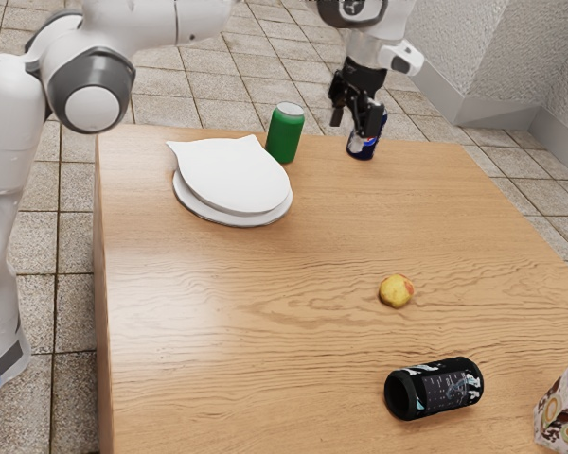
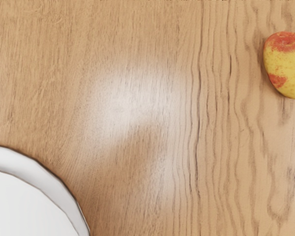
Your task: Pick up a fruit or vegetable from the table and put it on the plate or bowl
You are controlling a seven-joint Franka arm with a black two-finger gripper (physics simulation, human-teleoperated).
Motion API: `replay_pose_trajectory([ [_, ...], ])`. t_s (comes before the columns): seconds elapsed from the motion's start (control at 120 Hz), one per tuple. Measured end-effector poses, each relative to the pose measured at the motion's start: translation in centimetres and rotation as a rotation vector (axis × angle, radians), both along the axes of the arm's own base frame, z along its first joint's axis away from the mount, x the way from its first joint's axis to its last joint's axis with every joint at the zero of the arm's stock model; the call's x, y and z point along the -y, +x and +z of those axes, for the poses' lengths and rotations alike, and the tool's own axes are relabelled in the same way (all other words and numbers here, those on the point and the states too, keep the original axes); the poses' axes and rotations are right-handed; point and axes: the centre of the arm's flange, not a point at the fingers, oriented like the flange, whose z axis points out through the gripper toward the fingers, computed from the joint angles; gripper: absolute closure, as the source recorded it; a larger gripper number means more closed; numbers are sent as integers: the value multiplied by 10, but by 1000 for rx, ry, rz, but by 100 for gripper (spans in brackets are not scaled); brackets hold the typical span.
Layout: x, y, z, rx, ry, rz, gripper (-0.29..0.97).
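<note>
A small yellow apple with red patches [image 1: 397,290] lies on the wooden table toward the exterior view's right; in the wrist view the apple [image 2: 285,64] sits far off to one side. A white plate [image 1: 232,180] rests at the table's back left, and its rim [image 2: 49,189] shows in the wrist view. My gripper [image 1: 355,115] hangs high over the table's far edge, open and holding nothing. It is well away from the apple and to the right of the plate.
A green can [image 1: 286,132] stands upright just behind the plate. A blue can [image 1: 367,142] stands at the back, partly hidden by my gripper. A black can [image 1: 434,388] lies on its side near the front. A carton [image 1: 563,411] sits at the front right corner.
</note>
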Motion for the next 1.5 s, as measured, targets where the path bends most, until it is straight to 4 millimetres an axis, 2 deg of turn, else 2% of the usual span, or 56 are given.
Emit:
replay_pose_trajectory([
  [0.083, 3, 8, -11, -2, -10, -3, 0],
  [0.175, 2, 11, -12, 7, -18, -1, 0],
  [0.233, 7, 9, -8, 11, -24, -10, 0],
  [0.275, 21, 11, -12, 6, -33, -38, 0],
  [0.342, 41, 27, -39, -15, -37, -74, 0],
  [0.492, 59, 68, -111, -38, -64, -107, 0],
  [0.617, 87, 85, -140, -17, -107, -159, 0],
  [0.85, 137, 93, -156, 26, -110, -263, 0],
  [0.917, 145, 93, -161, 27, -96, -289, 0],
  [1.092, 138, 90, -190, -18, -74, -313, 0],
  [1.342, 134, 87, -196, -46, -48, -352, 0],
  [1.5, 142, 89, -197, -25, -58, -374, 0],
])
